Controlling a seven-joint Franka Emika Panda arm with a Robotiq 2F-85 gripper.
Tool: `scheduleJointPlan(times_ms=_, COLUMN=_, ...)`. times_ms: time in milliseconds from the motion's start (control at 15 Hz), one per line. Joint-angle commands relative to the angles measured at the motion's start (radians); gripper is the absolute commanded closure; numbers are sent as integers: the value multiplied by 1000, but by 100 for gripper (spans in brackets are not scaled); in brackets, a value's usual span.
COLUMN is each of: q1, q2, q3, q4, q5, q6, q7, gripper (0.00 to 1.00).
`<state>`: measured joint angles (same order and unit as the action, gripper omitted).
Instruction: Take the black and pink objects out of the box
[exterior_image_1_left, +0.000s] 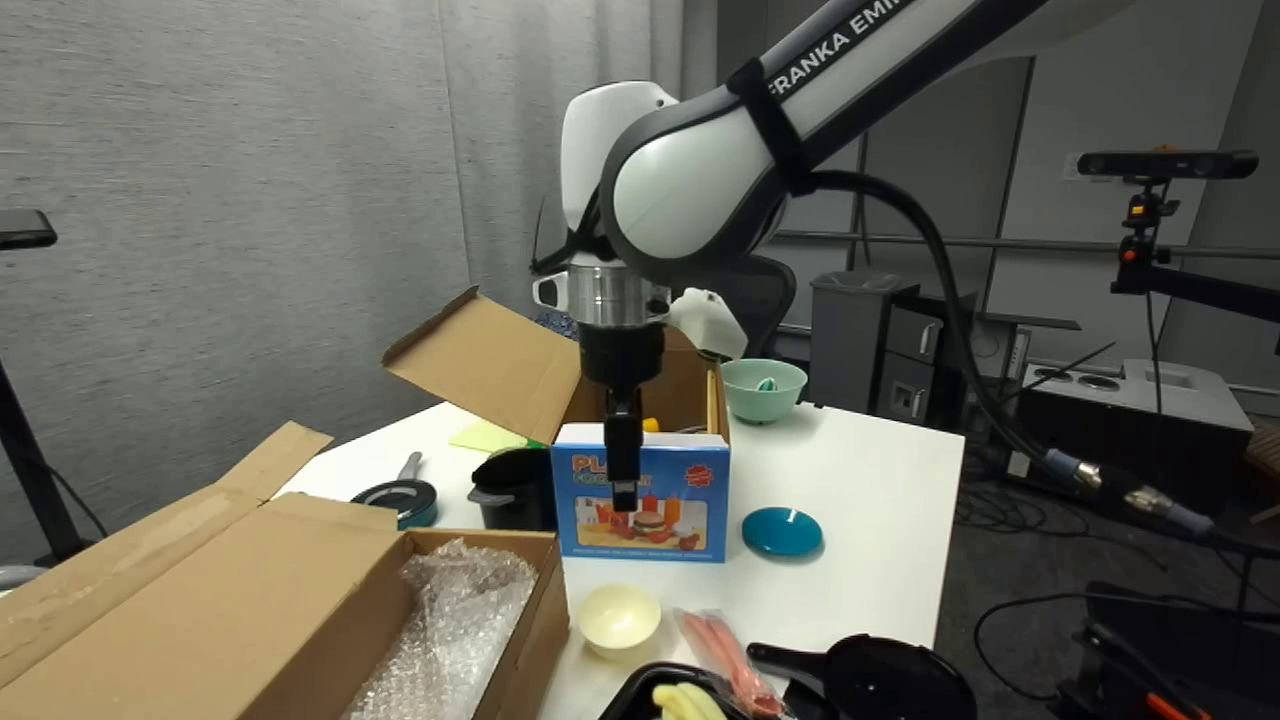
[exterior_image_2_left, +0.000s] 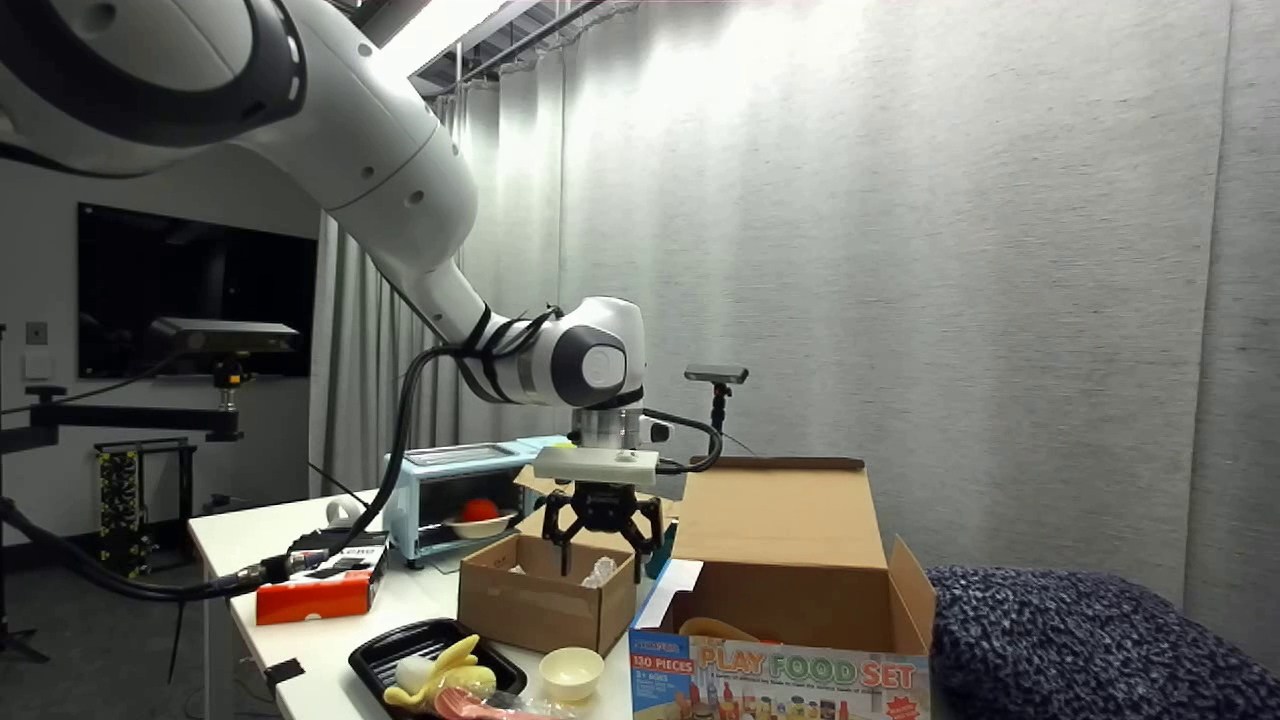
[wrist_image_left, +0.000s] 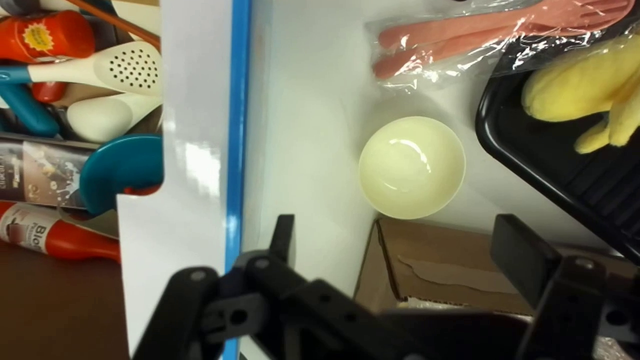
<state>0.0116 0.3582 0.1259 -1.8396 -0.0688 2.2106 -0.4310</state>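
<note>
Gripper (exterior_image_2_left: 601, 572) hangs near the printed box (exterior_image_2_left: 780, 675) reading “PLAY FOOD SET.”

The bowl (wrist_image_left: 412, 167) sits between the box (wrist_image_left: 200, 110) and the tray (wrist_image_left: 585, 180), beside the carton (wrist_image_left: 440, 247).

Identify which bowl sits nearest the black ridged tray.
The glossy cream round bowl, beside a corner of the tray. The round mint bowl and the whitish bowl at the pale-blue oven sit farther off.

Glossy-rimmed black tray (wrist_image_left: 565, 170), crinkled plastic wrapper (wrist_image_left: 475, 64), smooth shiny bowl (wrist_image_left: 412, 170)
</note>
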Motion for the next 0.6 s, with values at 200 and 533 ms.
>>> scheduleJointPlan(times_ms=200, q1=5, q2=1, q3=-4, q4=3, q5=1, q6=-3, q7=-1, gripper=0)
scheduleJointPlan(times_ms=533, q1=-88, q2=143, q3=-57, q4=-19, q5=-28, q6=286, q7=-135, gripper=0)
